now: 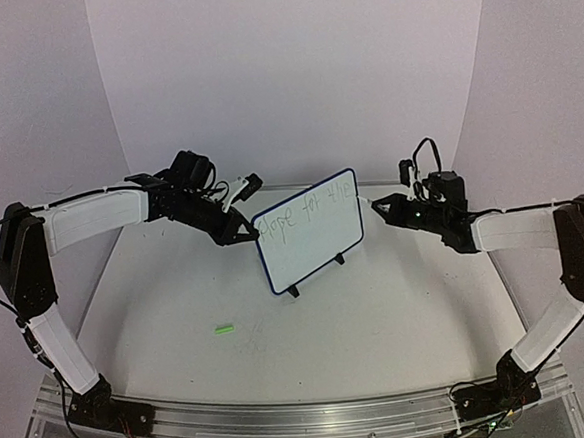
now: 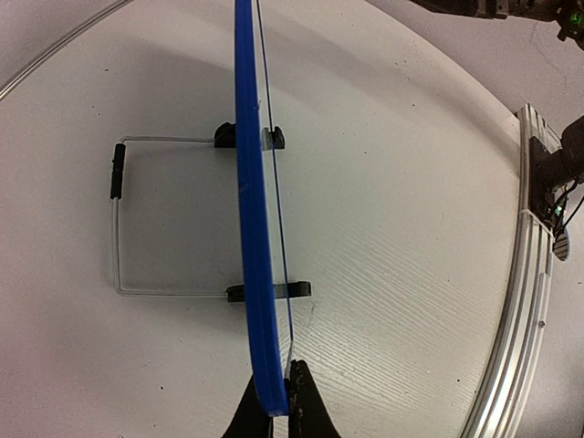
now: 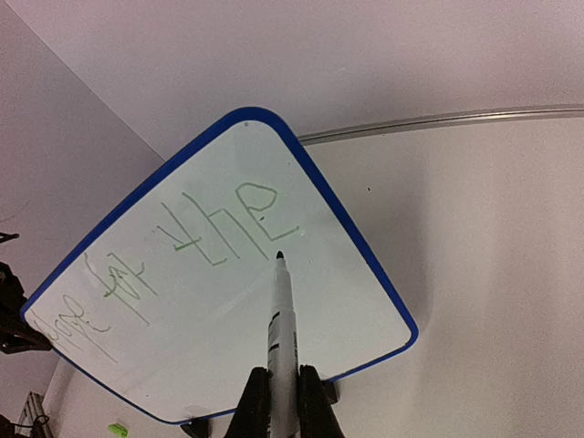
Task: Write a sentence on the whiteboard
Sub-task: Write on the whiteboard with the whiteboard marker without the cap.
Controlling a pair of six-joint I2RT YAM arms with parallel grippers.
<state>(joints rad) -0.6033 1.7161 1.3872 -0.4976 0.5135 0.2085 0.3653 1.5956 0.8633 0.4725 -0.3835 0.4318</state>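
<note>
**Board clamped by the left arm, marker poised after "the"**

Nearest you, both arm bases sit on a metal rail [image 1: 316,418] at the front edge of the table [image 1: 399,322]. A little further in, left of centre, a small green bit [image 1: 224,329] lies alone on the table. It may be a pen cap, but it is too small to tell.

Mid-table stands the board [image 1: 308,233], propped close to upright on its wire stand [image 2: 117,219] and angled so its face looks toward the right arm. Green handwriting climbs along its upper part and reads something like "Hope for the".

Your left gripper [image 2: 274,411] is closed tight on the board's left rim, one finger on each side of the blue edge, bracing it. Your right gripper [image 3: 283,397] is closed on a marker [image 3: 282,319], holding the barrel with the tip aimed at the board. The tip sits just past the last letter, at or very near the surface; you cannot confirm contact from these views.

The board looks thin, light and stiff, with a slick face. On that slim stand it would probably slide or tip back under pen pressure, so the rim is the place to hold it. Touching the face would risk smearing wet ink. Light pressure should do. Little room is left to the right of this line, so the next word likely belongs on a new line below.

Behind everything, a plain pale backdrop curves round the table.
</note>
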